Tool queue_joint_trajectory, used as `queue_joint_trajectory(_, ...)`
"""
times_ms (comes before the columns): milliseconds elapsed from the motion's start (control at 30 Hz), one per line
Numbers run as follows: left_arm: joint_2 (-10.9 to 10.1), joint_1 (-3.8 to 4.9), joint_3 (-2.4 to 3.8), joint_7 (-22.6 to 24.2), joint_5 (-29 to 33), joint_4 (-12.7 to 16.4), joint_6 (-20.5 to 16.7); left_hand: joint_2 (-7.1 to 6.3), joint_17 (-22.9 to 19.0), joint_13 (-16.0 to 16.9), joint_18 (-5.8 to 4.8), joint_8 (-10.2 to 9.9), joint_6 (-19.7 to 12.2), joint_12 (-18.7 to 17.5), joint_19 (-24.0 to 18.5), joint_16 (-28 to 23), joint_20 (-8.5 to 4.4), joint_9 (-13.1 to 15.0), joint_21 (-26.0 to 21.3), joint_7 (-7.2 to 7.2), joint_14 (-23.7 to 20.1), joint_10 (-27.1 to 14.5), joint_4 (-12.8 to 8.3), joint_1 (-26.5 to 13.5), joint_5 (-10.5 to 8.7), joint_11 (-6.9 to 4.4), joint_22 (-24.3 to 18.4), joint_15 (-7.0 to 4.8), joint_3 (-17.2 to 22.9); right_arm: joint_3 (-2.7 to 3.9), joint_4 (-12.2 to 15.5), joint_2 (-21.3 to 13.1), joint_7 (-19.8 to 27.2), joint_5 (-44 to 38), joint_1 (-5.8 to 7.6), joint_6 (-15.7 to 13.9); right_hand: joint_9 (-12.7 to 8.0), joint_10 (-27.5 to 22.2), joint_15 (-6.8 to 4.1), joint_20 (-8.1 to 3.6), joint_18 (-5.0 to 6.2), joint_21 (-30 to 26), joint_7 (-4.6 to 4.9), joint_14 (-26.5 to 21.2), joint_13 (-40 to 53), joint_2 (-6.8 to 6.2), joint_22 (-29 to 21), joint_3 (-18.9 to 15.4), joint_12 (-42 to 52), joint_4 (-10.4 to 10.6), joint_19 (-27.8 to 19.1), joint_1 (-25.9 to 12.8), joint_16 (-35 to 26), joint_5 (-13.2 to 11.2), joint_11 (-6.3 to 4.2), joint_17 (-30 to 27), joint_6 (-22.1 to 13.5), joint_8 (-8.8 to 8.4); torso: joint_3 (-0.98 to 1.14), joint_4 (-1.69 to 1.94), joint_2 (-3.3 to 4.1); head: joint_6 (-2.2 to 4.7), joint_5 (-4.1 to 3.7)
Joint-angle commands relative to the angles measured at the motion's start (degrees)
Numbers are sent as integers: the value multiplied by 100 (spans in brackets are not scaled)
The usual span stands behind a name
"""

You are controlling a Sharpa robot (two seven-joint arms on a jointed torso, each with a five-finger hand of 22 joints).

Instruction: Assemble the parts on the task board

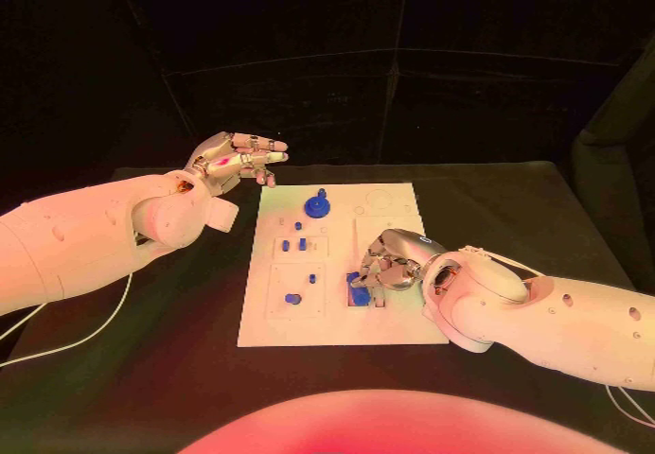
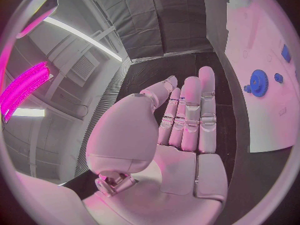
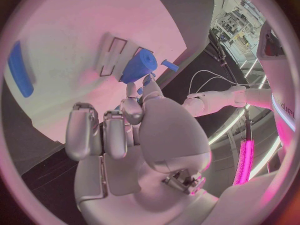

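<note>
The white task board (image 1: 396, 322) lies mid-table with several small blue parts on it. My right hand (image 1: 388, 264) is above the board's near right part. Its curled fingertips (image 3: 132, 104) are near a blue cylinder (image 3: 139, 67) that lies beside a slotted recess; the same blue cylinder (image 1: 359, 289) pokes out under the hand. My left hand (image 1: 238, 157) hovers off the board's far left corner, fingers (image 2: 190, 115) straight and holding nothing. A blue gear (image 1: 318, 206) stands at the board's far end, the same gear (image 2: 258, 80) beside the left hand.
Small blue pegs (image 1: 293, 246) and a blue knob (image 1: 292, 298) sit along the board's left side. A long blue bar (image 3: 20, 67) lies on the board away from the right hand. Black table (image 1: 532, 218) surrounds the board; a white cable (image 1: 82, 336) trails at the left.
</note>
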Motion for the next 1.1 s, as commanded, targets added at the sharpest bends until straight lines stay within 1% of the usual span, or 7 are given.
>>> queue_joint_trajectory(33,7,9,5,17,22,-3,69,-3,-6,-8,78,33,-39,6,-34,-16,-13,-6,-39,-1,-39,-43,0,-8,5,-15,-7,-10,-43,2,75,-67,591,210,7,-371,6,31,-19,-16,-27,34,34,344,6,8,4,-48,33,15,8,-66,34,32,0,188,-2,-21,-2,0,-3,1,-2)
queue_joint_trajectory(167,6,8,4,16,22,-7,69,-3,-6,-8,78,33,-39,6,-34,-16,-13,-6,-39,-1,-39,-43,0,-8,5,-15,-7,-10,-43,2,160,-181,822,349,7,-312,2,27,-16,-14,-26,33,41,344,5,3,2,-70,28,17,6,-79,35,37,5,191,-28,-42,1,-5,1,4,1)
queue_joint_trajectory(333,5,8,3,13,22,-11,71,-3,-6,-8,78,33,-39,6,-34,-16,-13,-6,-39,-1,-39,-43,0,-8,5,-15,-7,-10,-43,2,233,-324,955,446,7,8,-15,11,0,-3,-26,30,69,343,-5,10,-2,-96,6,-8,3,-52,33,39,27,190,-106,-111,-3,-8,-1,-7,-1)
queue_joint_trajectory(433,3,8,2,11,22,-11,71,-3,-6,-8,78,33,-39,6,-34,-16,-13,-6,-39,-1,-39,-43,0,-8,5,-15,-7,-10,-43,2,274,-400,975,473,7,231,-18,2,6,4,-26,30,74,343,-10,32,-1,-91,-6,-44,1,2,34,42,32,194,-111,-131,-6,-9,-2,-9,-7)
queue_joint_trajectory(667,-4,8,1,6,22,-9,72,-3,-6,-8,78,33,-39,6,-34,-16,-13,-6,-39,-1,-39,-43,0,-8,5,-15,-7,-10,-43,2,305,-483,924,440,7,494,-16,-9,10,11,-26,32,73,342,-9,88,5,-74,-19,-118,-1,108,33,49,32,195,-84,-153,-5,10,-3,-10,-17)
queue_joint_trajectory(900,-12,8,1,1,22,-6,74,-3,-6,-8,78,33,-39,6,-34,-16,-13,-6,-39,-1,-39,-43,0,-8,5,-15,-7,-10,-43,2,279,-465,865,353,7,556,-16,-15,4,11,-27,36,64,343,-4,166,17,-31,-26,-212,0,244,36,45,23,207,-52,-177,-6,8,-1,-14,-8)
queue_joint_trajectory(1100,-7,8,0,0,22,-6,78,-3,-6,-8,78,33,-39,6,-34,-16,-13,-6,-39,-1,-39,-43,0,-8,5,-15,-7,-10,-43,2,146,-287,677,150,8,406,-13,-8,-12,0,-31,52,37,348,-3,333,47,58,-35,-286,8,357,45,-59,1,231,14,-190,-7,8,-4,-13,-2)
